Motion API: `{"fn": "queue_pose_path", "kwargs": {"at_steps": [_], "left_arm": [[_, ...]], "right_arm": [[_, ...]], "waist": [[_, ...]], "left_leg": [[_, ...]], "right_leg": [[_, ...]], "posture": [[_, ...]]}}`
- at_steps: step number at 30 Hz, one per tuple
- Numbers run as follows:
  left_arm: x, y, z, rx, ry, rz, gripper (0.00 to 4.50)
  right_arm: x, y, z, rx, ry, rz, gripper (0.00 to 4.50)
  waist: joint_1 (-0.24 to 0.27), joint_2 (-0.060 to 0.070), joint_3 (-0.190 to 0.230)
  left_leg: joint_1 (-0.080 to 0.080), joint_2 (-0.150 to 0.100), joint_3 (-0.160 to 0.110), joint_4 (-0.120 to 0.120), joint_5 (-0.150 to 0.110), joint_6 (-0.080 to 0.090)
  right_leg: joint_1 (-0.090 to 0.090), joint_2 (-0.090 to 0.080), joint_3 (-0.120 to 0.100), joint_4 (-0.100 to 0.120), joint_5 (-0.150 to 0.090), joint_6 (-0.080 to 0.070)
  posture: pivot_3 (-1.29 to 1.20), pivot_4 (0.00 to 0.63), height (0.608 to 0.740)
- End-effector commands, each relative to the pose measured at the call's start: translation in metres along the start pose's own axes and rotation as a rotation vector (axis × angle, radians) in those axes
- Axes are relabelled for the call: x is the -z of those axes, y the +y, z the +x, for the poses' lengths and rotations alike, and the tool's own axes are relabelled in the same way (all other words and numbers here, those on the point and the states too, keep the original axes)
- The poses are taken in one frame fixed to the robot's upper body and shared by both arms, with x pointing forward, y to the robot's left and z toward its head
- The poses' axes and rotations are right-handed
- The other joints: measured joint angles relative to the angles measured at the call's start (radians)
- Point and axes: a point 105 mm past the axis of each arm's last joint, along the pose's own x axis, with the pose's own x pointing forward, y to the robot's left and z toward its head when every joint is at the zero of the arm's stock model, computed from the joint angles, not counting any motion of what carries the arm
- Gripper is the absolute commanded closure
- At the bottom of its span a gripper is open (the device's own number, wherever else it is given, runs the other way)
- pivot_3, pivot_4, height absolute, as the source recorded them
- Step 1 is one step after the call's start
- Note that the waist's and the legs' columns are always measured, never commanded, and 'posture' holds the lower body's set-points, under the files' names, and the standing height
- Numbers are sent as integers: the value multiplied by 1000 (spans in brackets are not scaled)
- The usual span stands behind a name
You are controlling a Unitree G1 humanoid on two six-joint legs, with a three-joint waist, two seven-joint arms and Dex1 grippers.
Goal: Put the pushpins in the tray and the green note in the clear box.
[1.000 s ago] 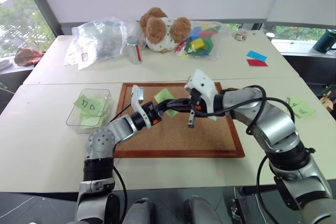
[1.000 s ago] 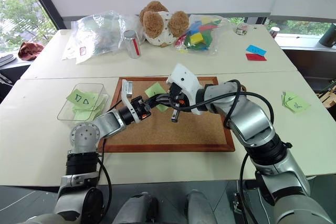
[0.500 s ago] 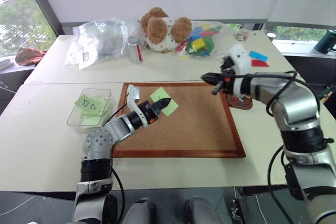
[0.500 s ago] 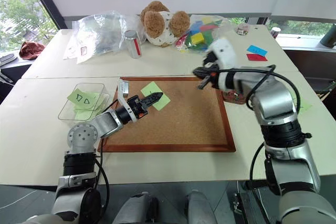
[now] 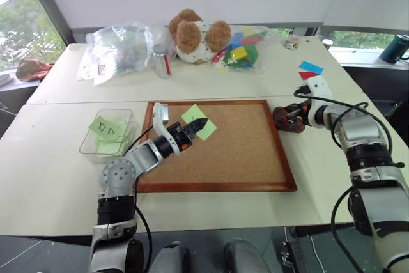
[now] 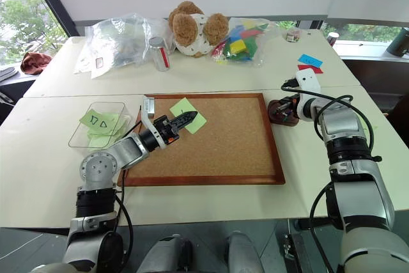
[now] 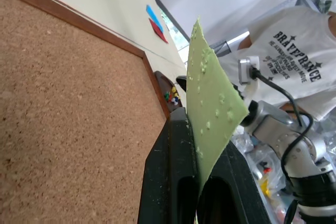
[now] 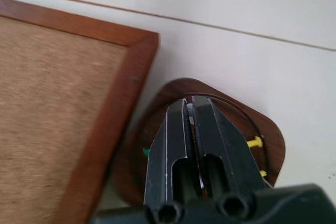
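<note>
The green note (image 5: 199, 121) is pinched upright in my shut left gripper (image 5: 195, 124) above the far left part of the corkboard (image 5: 223, 155); its back faces the left wrist view (image 7: 210, 103). My right gripper (image 8: 189, 103) hangs shut over the dark brown tray (image 8: 270, 129), just past the board's right edge (image 5: 295, 128). Pushpins lie in the tray, among them a yellow one (image 8: 254, 142). A pale sliver shows between the right fingertips; I cannot tell what it is. The clear box (image 5: 91, 146) sits left of the board and holds green notes with triangles.
Along the far table stand a teddy bear (image 5: 195, 33), a big clear plastic bag (image 5: 124, 46), a can (image 5: 163, 61) and a bag of coloured blocks (image 5: 243, 46). Blue and red notes (image 5: 311, 70) lie far right. A person in a white T-shirt (image 7: 294, 61) stands beyond.
My right arm has swung away from the note to the right and down, ending over the tray. The left gripper has kept the note and stayed in place.
</note>
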Motion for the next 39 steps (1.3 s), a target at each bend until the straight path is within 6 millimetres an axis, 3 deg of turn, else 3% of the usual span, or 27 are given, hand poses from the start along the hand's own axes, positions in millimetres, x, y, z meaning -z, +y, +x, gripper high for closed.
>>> {"fn": "queue_pose_path", "kwargs": {"at_steps": [1, 3, 5, 7, 13, 18, 22, 27, 32, 36, 39], "left_arm": [[-5, -10, -2, 33, -26, 22, 4480], [-5, -10, -3, 32, -27, 23, 4480], [-5, -10, -3, 30, -26, 27, 4500], [-5, -11, -3, 30, -25, 31, 4500], [-7, -11, -4, 26, -27, 52, 4500], [-14, -13, -7, 19, -41, 97, 4500], [-23, -20, -11, 15, -59, 180, 4500], [-38, -27, -16, -39, -136, 295, 4500], [-57, -28, -26, -223, -253, 467, 4500], [-85, -26, -54, -436, -396, 607, 4500], [-110, -27, -81, -541, -522, 613, 4500]], "right_arm": [[-17, -3, -1, 6, -57, 1, 4500], [-14, -3, 1, 2, -49, 5, 4500], [-12, -4, 2, 4, -44, 8, 3903], [-14, -5, 1, 7, -47, 9, 3105], [-27, -8, -5, 2, -78, -4, 34], [-44, -5, -14, -21, -125, -25, 34], [-66, 9, -27, -101, -181, -80, 34], [-84, 49, -47, -311, -260, -214, 34], [-82, 97, -70, -569, -300, -347, 34], [-80, 135, -89, -775, -332, -409, 34], [-80, 146, -90, -809, -332, -442, 34]], "waist": [[0, 0, 0], [0, 0, 0], [1, 0, 0], [2, 0, 0], [0, 0, 0], [1, 0, 0], [1, 0, 0], [2, 0, 0], [3, 0, 0], [1, 0, 0], [1, 0, 0]], "left_leg": [[0, 0, 0, 0, 0, 0], [0, 0, 0, 0, 0, 0], [0, 0, 0, 0, 0, 0], [0, 0, 0, 0, 0, 0], [0, 0, 0, 0, 0, 0], [0, 0, 0, 0, 0, 0], [0, 0, 0, 0, 0, 0], [0, 0, 0, 0, 0, 0], [0, 0, 0, 0, 0, 0], [0, 0, 0, 1, 0, 0], [1, 1, 0, 0, 0, 0]], "right_leg": [[0, 0, 0, 0, 0, 0], [0, 0, 0, 0, 0, 0], [0, 0, 0, 0, 0, 0], [0, 0, 0, 0, 0, 0], [0, 0, 0, 1, 0, 0], [0, 0, 0, 1, 0, 0], [0, 0, 0, 1, 0, 0], [0, 0, 0, 1, 0, 0], [0, 0, 0, 1, 0, 0], [0, 0, 0, 1, 0, 0], [0, 0, 1, 2, 0, 0]], "posture": [[0, 150, 740], [0, 150, 740], [0, 150, 740], [0, 150, 740], [0, 150, 740], [0, 150, 740], [0, 150, 740], [0, 150, 740], [0, 150, 740], [0, 150, 740], [0, 150, 740]]}}
